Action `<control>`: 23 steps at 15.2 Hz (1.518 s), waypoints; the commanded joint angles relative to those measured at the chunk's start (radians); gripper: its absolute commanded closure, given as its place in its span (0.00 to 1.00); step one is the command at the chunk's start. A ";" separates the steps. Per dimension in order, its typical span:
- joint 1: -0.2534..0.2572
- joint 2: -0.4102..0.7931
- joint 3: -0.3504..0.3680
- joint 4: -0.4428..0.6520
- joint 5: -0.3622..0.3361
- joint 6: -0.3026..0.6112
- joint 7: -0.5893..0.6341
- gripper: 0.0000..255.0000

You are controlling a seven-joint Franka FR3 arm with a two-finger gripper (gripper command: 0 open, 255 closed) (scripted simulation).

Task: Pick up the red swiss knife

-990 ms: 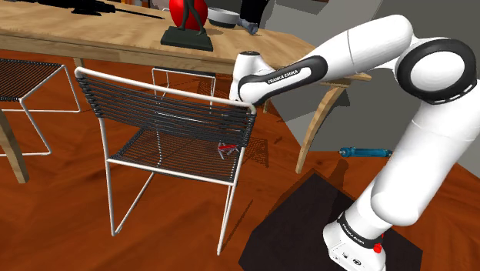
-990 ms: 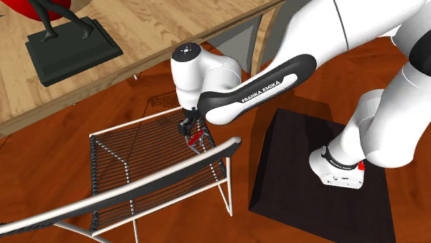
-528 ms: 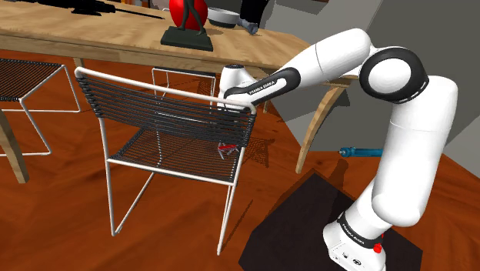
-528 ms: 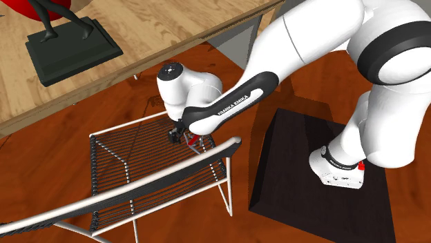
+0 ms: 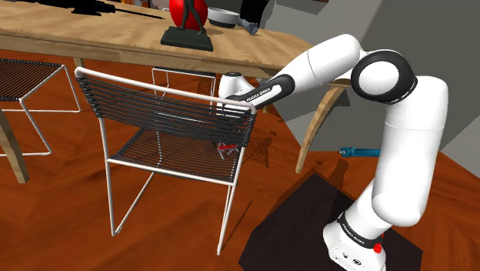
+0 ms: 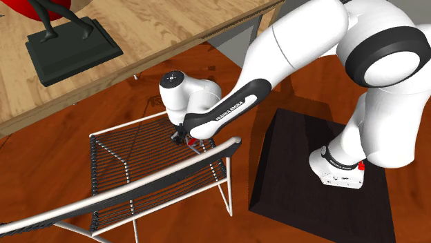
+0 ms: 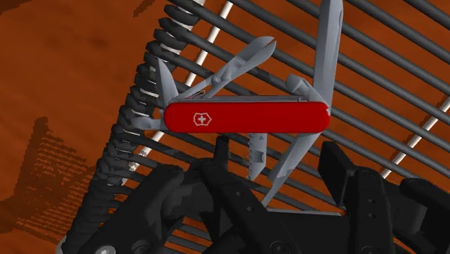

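Red-brown wood floor (image 5: 61,223) in a house room, grey wall at 1 o'clock in the shoulder view.

Count, near to far in that view:
- 1 black stand (image 5: 308,223) at 5 o'clock, w/ 1 white arm (image 5: 404,146) on it.
- 1 blue-handled tool (image 5: 365,152) on the floor at 3 o'clock.
- 1 white-framed chair (image 5: 154,108) w/ black cords at centre, and a 2nd like it (image 5: 23,77) at 9 o'clock.
- 1 bare white wire frame (image 5: 183,75) behind the first chair.
- 1 wooden table (image 5: 92,38) across 11–12 o'clock, carrying 1 dark figure on a dark base (image 5: 187,37) and 1 grey bowl (image 5: 225,15).
- 1 red swiss knife (image 7: 245,117), flat on the centre chair's seat cords at the seat's 3 o'clock edge.

Knife: red slab handle w/ a white cross-in-shield mark. Several grey metal tools are fanned out from both long sides.

Arm: rises from the stand, elbow high at 2 o'clock. The forearm runs toward 9 o'clock and dips behind the chair back, over the seat. In the second exterior view the gripper (image 6: 182,135) points down at the seat, w/ the knife just at its 5 o'clock. In the wrist view the black fingers (image 7: 216,184) stand apart, clasping nothing. The red handle lies crosswise just past the tips, and two grey tools reach into the gap. Can't tell if a tip touches it.
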 commanded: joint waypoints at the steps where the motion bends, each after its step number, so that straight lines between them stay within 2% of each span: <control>1: 0.000 0.001 0.000 0.000 0.000 0.001 0.000 1.00; 9: 0.000 0.000 0.000 -0.001 0.000 0.001 0.001 1.00; 23: -0.009 -0.112 0.013 0.042 0.027 -0.152 -0.016 1.00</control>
